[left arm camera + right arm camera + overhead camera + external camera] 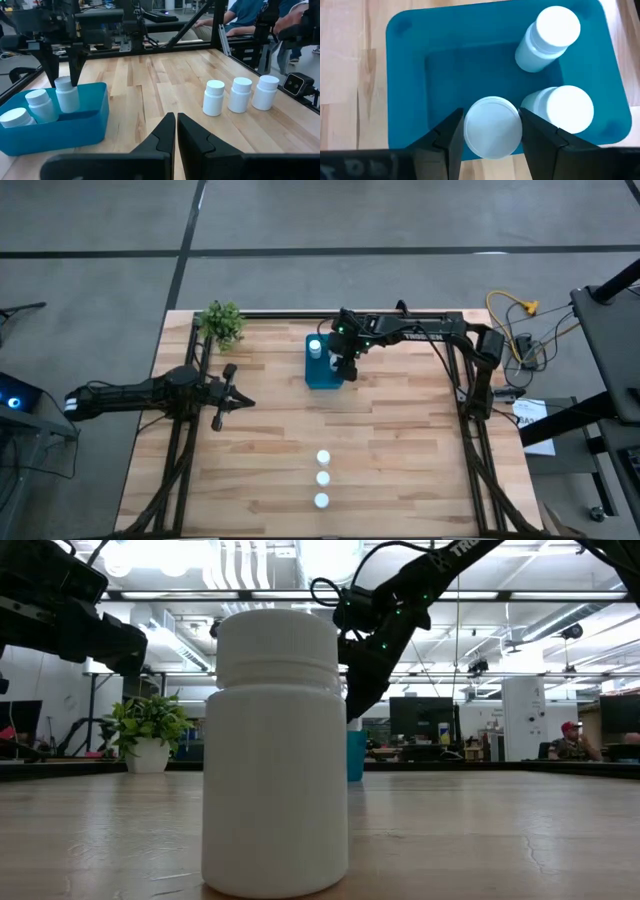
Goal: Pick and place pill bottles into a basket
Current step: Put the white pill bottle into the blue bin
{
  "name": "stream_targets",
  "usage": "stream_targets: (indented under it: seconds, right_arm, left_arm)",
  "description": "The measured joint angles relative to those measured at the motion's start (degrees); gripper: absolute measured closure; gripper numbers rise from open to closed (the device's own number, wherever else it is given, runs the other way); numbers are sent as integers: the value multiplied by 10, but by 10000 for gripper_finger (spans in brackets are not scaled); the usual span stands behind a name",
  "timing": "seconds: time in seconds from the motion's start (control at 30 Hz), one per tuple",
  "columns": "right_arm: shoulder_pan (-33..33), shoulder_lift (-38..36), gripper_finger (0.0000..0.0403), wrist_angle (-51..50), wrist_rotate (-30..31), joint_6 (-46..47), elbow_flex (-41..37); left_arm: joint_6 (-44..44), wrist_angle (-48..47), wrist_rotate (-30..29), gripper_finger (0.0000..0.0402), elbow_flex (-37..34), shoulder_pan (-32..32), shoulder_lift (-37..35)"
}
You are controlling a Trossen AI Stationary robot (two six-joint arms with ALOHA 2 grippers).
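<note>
The teal basket [322,375] stands far of the table's centre and holds two white pill bottles [547,37] [560,107]. My right gripper [492,122] hangs over the basket's right side [345,368], shut on a third pill bottle [66,95] whose lower part is down inside the walls. Three more pill bottles [323,458] [323,478] [321,500] stand upright in a row on the wood near the front edge; the nearest one fills the low view [275,750]. My left gripper [243,402] waits at the table's left, shut and holding nothing [176,117]. My right gripper pinches the pill bottle at its round cap [470,131], one finger [445,142] on each side. The fingers come from above, slanting down. The bottle hangs upright below them, its lower part inside the basket; whether its base rests on the floor is hidden by the basket's wall [75,127].
A small potted plant [222,322] stands at the far left corner of the table. Open wood lies between the basket and the row of bottles. People sit at desks beyond the table [250,12].
</note>
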Motion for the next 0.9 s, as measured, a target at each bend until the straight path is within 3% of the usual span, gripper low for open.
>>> stream_targets:
  seconds: [0.13, 0.9]
  right_arm:
    - [-8, 0, 255, 4, -54, -1, 0]
    - [-39, 0, 255, 46, -54, 3, -40]
  left_arm:
    - [0, 0, 0, 402, 0, 0, 1]
    - [0, 0, 0, 402, 0, 0, 0]
